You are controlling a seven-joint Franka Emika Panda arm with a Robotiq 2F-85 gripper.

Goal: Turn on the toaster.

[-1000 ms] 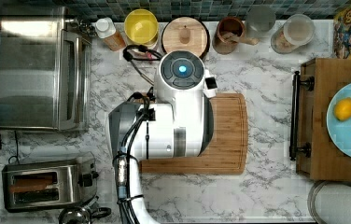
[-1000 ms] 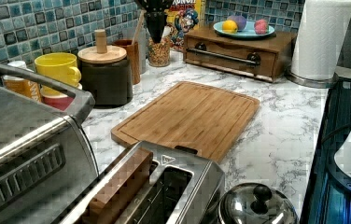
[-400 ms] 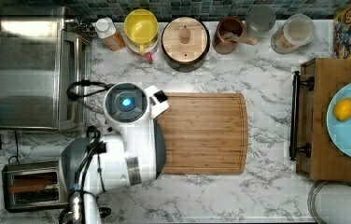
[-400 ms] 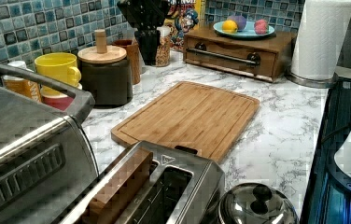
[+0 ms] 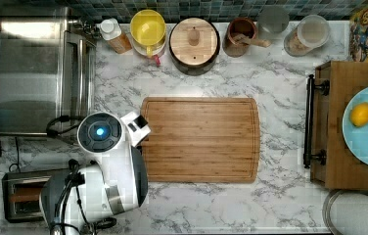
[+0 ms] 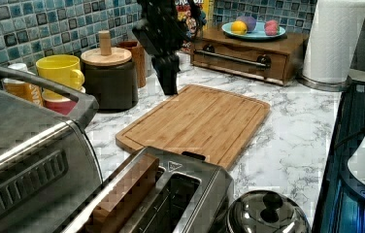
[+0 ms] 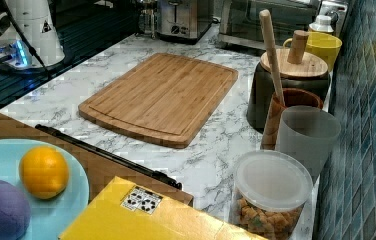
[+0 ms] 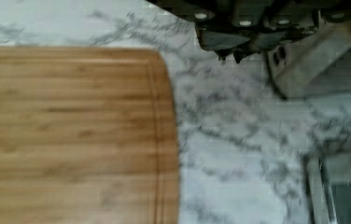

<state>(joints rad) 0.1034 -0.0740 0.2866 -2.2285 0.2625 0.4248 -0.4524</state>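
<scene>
— Where's the gripper?

— You'll find the gripper (image 6: 169, 82) hanging fingers-down in the left view, high above the counter just off the near edge of the cutting board (image 6: 200, 121). In the wrist view its two fingertips (image 8: 221, 52) sit pressed close together with nothing between them, over the marble counter (image 8: 229, 140) just off the board's rounded corner.

— And from above?

— In the top view you see the white arm (image 5: 108, 166) covering the counter at the board's left edge, between the board and the toaster (image 5: 19, 196).

— So where is the toaster?

— At the top view's lower left, partly under the arm, below the big toaster oven (image 5: 40, 68). In the left view it's nearest you, well apart from the gripper, with a brown slice (image 6: 124, 196) standing in the slot on the left view's left. In the right view it stands at the far end of the counter.
</scene>
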